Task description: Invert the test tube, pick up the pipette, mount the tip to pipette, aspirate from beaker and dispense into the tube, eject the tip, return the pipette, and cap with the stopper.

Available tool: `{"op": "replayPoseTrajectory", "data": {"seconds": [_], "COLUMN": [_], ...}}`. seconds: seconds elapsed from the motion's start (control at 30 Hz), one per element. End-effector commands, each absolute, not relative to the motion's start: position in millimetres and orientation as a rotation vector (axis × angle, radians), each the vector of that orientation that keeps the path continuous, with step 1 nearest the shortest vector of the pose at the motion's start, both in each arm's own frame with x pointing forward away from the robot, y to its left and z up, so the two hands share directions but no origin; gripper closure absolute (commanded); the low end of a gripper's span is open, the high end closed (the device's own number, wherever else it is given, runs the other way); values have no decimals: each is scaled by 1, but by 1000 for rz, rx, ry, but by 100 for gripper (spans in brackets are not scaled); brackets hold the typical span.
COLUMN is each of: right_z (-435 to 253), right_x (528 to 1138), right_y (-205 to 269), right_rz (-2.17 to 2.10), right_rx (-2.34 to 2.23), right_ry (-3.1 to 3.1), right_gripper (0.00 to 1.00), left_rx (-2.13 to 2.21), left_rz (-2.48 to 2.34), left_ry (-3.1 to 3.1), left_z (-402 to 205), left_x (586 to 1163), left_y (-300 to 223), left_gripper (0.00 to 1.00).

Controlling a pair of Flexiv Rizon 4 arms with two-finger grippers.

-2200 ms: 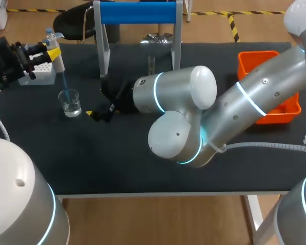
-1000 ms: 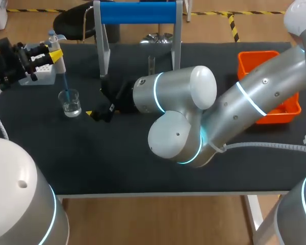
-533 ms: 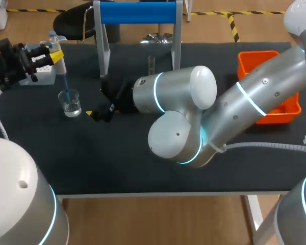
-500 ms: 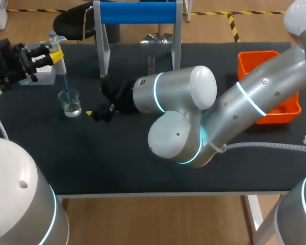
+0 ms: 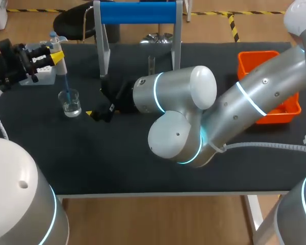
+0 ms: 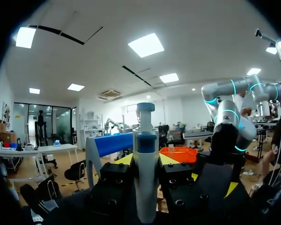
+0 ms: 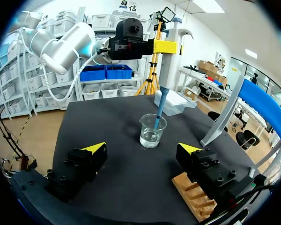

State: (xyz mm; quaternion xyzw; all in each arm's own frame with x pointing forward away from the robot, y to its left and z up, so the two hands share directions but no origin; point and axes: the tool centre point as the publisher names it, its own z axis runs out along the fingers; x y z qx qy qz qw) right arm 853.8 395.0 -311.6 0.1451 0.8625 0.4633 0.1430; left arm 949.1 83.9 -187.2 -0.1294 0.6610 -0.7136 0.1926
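Your left gripper [image 5: 53, 54] clamps the pipette [image 7: 168, 70], tip [image 7: 158, 118] dipped in the beaker [image 7: 152, 131]; aspirating, I'd judge; right gripper [image 7: 141, 150] gapes empty; next, lift straight out, upright.

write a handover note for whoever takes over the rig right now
Left gripper: jaws shut on the pipette, held upright, its blue tip down in the beaker.
Right gripper: jaws open, empty, low over the table, facing the beaker.
Test tube stands by the blue frame.
Done: pipette picked up, tip mounted.
To do: aspirate, dispense into tube, eject tip, return pipette, cap. Stopper not in view.
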Motion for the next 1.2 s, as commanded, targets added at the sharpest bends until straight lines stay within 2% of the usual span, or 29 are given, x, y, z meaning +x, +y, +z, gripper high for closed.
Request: {"op": "replayPoseTrajectory", "data": {"seconds": [0.03,0.9,1.2], "right_z": [-312,-312,-285], "right_x": [854,854,857], "right_y": [395,395,382], "right_rz": [1338,1338,1319], "right_rx": [418,418,351], "right_ry": [2489,2489,2481], "right_gripper": [0,0,0], "left_rx": [-356,-355,-355], "left_rz": [-2005,-2006,-2006], "left_ry": [1859,1860,1860], "left_z": [-187,-187,-187], "left_x": [949,949,949], "left_y": [85,85,85], "left_gripper": [100,100,100]}}
